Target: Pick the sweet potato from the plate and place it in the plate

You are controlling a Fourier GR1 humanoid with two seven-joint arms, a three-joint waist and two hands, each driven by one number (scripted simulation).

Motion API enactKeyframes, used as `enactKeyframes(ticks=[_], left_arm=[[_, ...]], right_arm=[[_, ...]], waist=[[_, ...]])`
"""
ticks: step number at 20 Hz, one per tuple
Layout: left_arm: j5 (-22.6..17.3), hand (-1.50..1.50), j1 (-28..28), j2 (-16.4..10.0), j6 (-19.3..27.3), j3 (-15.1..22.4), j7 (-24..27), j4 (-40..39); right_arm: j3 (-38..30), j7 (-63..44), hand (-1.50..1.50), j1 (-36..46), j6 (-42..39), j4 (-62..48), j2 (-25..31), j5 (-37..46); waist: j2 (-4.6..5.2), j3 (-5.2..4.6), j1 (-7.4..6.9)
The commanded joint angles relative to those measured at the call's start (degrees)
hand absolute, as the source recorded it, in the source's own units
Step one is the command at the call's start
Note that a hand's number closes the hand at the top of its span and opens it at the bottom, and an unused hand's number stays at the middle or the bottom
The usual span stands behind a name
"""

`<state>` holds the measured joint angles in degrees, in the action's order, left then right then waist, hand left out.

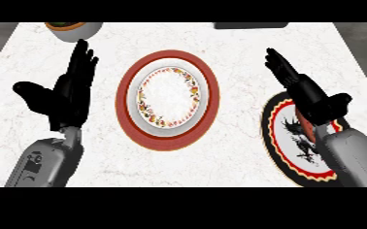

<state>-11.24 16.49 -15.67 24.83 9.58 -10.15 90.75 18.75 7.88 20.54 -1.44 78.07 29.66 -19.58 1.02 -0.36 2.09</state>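
Observation:
A red-rimmed plate (168,99) with a white middle and a fruit-patterned ring lies at the counter's centre, with nothing on it. A second plate (287,136), black-rimmed with a dark bird figure, lies at the lower right, partly under my right forearm. I see no sweet potato; my right hand and forearm hide part of that plate. My right hand (305,94) hovers over its upper edge with fingers straight, pointing away. My left hand (68,92) stays open at the left, fingers up, holding nothing.
A bowl (74,29) with something brown and green inside stands at the counter's far left edge. A dark flat object (251,25) lies at the far edge, right of centre. The counter top is white marble.

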Motion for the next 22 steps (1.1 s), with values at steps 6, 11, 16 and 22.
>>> enactKeyframes(ticks=[6,11,16,22], left_arm=[[0.8,0.0,-11.3,-7.7,-12.7,-0.6,12.0,-6.7],[-2.5,0.0,-13.0,-7.2,-16.0,-1.2,12.7,-8.2],[-2.1,0.0,-15.0,-7.1,-20.0,-3.2,20.2,-13.5],[-0.8,0.0,-13.2,-4.9,-19.3,-3.1,17.8,-14.1]], right_arm=[[-11.1,-14.2,1.5,3.5,5.4,-7.6,-4.7,-12.1],[-9.5,-1.1,-1.5,-3.1,28.3,-6.8,-6.8,7.1],[-4.7,5.6,-1.5,-13.5,33.2,2.3,-10.3,14.0],[-7.8,-8.0,-1.5,-21.6,37.9,18.7,-0.2,19.5]], waist=[[-0.63,0.23,-3.16],[-0.97,0.3,-1.83],[-1.13,0.3,-1.6],[-1.28,0.26,-1.07]])
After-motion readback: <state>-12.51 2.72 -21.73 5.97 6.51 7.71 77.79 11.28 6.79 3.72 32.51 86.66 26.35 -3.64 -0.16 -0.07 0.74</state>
